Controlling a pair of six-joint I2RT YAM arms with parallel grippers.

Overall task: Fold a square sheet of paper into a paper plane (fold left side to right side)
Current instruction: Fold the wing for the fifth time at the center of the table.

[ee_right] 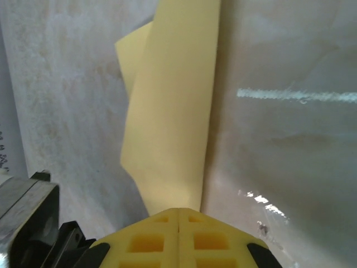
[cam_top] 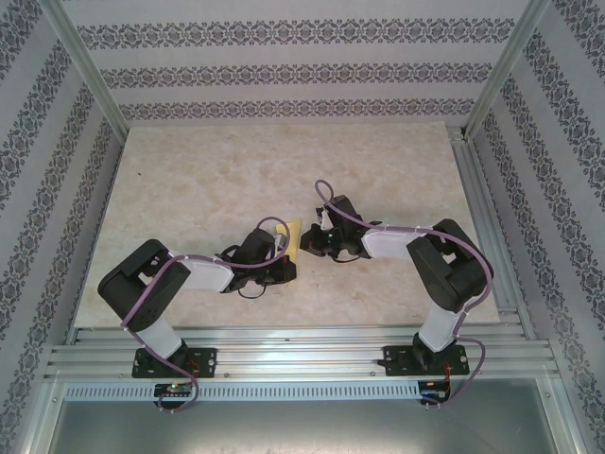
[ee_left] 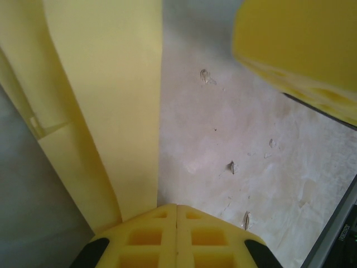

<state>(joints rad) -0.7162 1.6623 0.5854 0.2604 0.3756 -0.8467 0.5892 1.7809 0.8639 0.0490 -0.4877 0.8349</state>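
The paper plane (cam_top: 293,234) sits just below the middle of the top view, lying on the counter between the two arms. In the left wrist view it (ee_left: 111,111) fills the upper left as a long narrow strip with at least two layers and a crease. In the right wrist view it (ee_right: 173,111) rises from the bottom centre to the top edge, a second flap peeking out at its upper left.

The left end effector (cam_top: 286,250) is clamped on one end of it, its yellow fingertips (ee_left: 177,223) pressed together over the paper. The right end effector (cam_top: 313,241) is moving beside the paper, shut but not holding it.

Judging by the narrow, layered shape, the side-to-side fold and more creasing are done, and the task looks well along. Whether any wing folds remain I cannot tell, since the whole outline is never visible.

The counter (cam_top: 378,170) is pale beige with a marbled look and a few small marks. Wallpaper (cam_top: 284,76) with dark ornamental bands lines the enclosure, and aluminium rails (cam_top: 284,350) cross the lower frame.
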